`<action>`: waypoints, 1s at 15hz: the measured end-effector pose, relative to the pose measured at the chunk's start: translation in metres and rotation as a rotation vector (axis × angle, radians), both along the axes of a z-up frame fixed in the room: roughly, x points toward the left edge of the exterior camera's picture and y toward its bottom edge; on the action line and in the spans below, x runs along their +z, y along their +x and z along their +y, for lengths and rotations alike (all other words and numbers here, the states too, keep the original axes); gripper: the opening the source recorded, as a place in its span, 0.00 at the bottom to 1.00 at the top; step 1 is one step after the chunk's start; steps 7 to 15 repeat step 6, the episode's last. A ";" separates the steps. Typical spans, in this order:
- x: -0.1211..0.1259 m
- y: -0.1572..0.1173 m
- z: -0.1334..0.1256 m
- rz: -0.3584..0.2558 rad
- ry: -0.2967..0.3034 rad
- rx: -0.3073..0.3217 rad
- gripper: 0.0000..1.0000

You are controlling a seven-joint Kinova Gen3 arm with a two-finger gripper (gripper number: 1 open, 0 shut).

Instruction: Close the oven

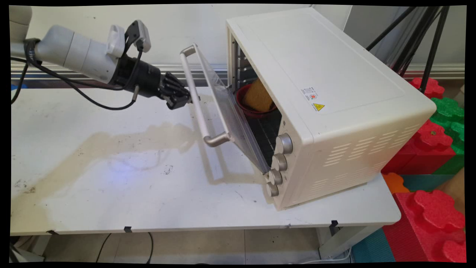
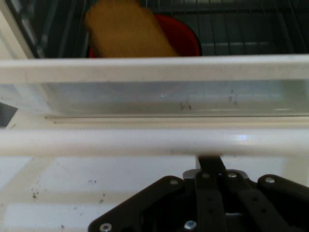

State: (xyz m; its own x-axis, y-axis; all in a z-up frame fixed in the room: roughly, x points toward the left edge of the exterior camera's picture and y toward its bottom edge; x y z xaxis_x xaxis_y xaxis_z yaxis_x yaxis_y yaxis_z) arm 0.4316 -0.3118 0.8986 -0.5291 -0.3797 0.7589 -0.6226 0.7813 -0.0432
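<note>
Main view: a cream toaster oven (image 1: 334,93) is seen standing on the white counter (image 1: 111,186) twd its right end, w/ its front turned left. The glass door (image 1: 227,108) is held partly open, tilted at an angle, neither upright nor flat. The door's long metal handle (image 1: 197,100) is met by the black hand (image 1: 185,97) about halfway along its length; the fingertips are seen touching the bar from the left side. Fingers appear closed together w/ no gap shown; nothing is gripped betw. them. Inside the oven, a red bowl (image 1: 245,106) is seen on the wire rack (image 1: 266,134), w/ a yellow-brown piece of bread (image 1: 257,97) leaning in it. Four silver knobs (image 1: 279,162) are lined along the oven's front, near the lower corner. The arm's brownish shadow (image 1: 111,145) is spread over the counter left of the door. Red and green foam blocks (image 1: 435,137) are stacked right of the counter, past the oven. Hand view: the hand (image 2: 210,162) is shown rising from the bottom edge, its fingers pressed together into one narrow tip that touches the handle (image 2: 120,142), which crosses the frame as a pale bar. Beyond it the door's glass (image 2: 145,96) and upper frame are seen, and above that the bread (image 2: 125,31) and red bowl (image 2: 186,41) on the rack.
</note>
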 end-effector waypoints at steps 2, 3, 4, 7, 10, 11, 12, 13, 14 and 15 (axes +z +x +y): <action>0.005 0.000 -0.001 0.005 -0.009 0.000 0.00; 0.008 0.000 -0.002 0.007 -0.013 0.000 0.00; 0.010 0.000 -0.002 0.009 -0.017 0.000 0.00; 0.014 0.001 -0.003 0.012 -0.023 0.001 0.00; 0.014 0.001 -0.003 0.012 -0.023 0.001 0.00; 0.014 0.001 -0.003 0.012 -0.023 0.001 0.00; 0.014 0.001 -0.003 0.012 -0.023 0.001 0.00; 0.014 0.001 -0.003 0.012 -0.023 0.001 0.00; 0.014 0.001 -0.003 0.012 -0.023 0.001 0.00; 0.014 0.001 -0.003 0.012 -0.023 0.001 0.00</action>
